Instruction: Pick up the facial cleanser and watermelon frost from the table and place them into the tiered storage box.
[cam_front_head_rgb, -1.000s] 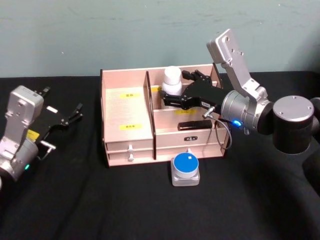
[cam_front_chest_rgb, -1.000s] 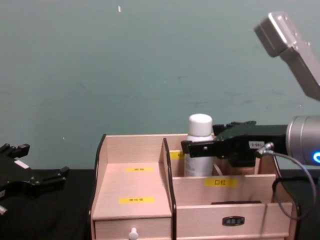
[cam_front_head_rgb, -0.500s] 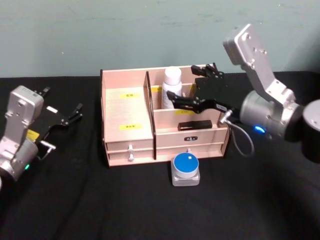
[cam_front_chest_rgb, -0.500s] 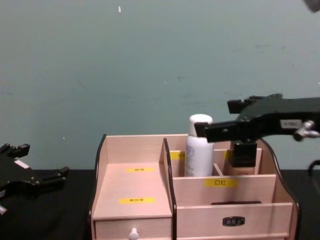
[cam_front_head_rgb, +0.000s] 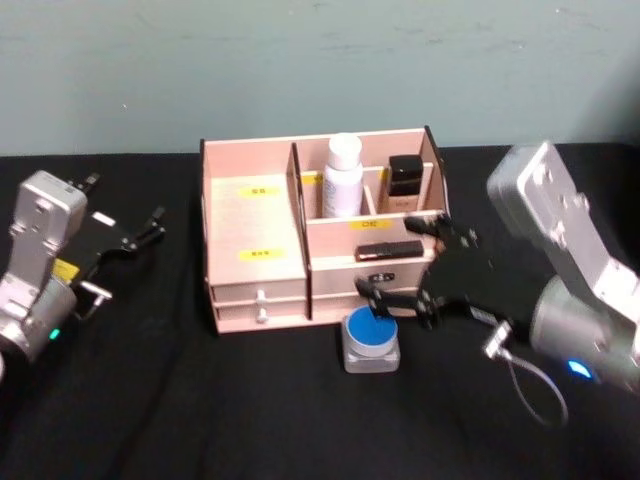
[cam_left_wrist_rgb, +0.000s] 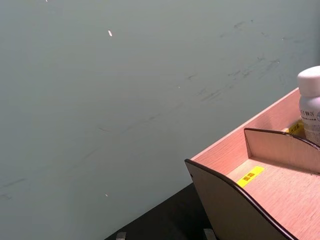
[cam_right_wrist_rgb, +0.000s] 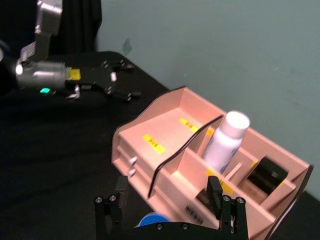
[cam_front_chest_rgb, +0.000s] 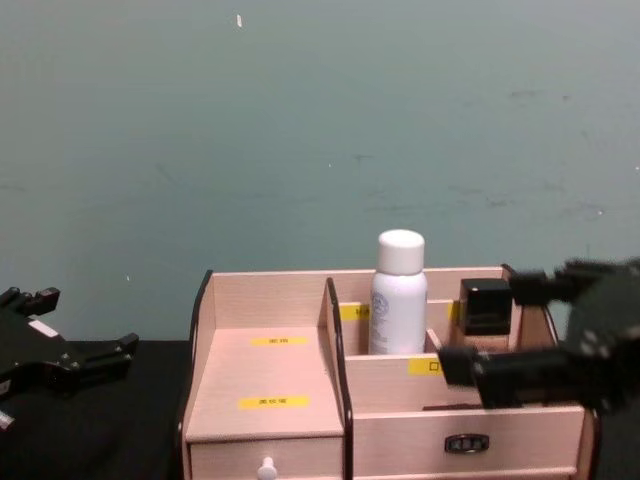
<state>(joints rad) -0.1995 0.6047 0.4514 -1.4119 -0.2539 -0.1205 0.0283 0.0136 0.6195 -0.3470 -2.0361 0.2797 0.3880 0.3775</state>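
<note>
The tiered storage box (cam_front_head_rgb: 255, 225) of pale wood stands mid-table. A white bottle with a white cap (cam_front_head_rgb: 343, 176) stands upright in its rear compartment, also in the chest view (cam_front_chest_rgb: 397, 295) and the right wrist view (cam_right_wrist_rgb: 225, 140). I cannot tell whether it is the facial cleanser or the watermelon frost. A squat grey jar with a blue lid (cam_front_head_rgb: 371, 337) sits on the table in front of the drawers. My right gripper (cam_front_head_rgb: 408, 264) hangs open and empty above the box's front right, close over the jar. My left gripper (cam_front_head_rgb: 128, 238) rests open at the far left.
A black-capped item (cam_front_head_rgb: 404, 180) stands in the box's rear right compartment and a flat dark item (cam_front_head_rgb: 389, 249) lies on the tier below. The table is covered in black cloth, with a teal wall behind. Open cloth lies in front and on the left.
My right gripper let go of the white bottle in the rear compartment, rose clear, then drew back and down to the box's front near the blue-lidded jar. The left arm stayed still.
</note>
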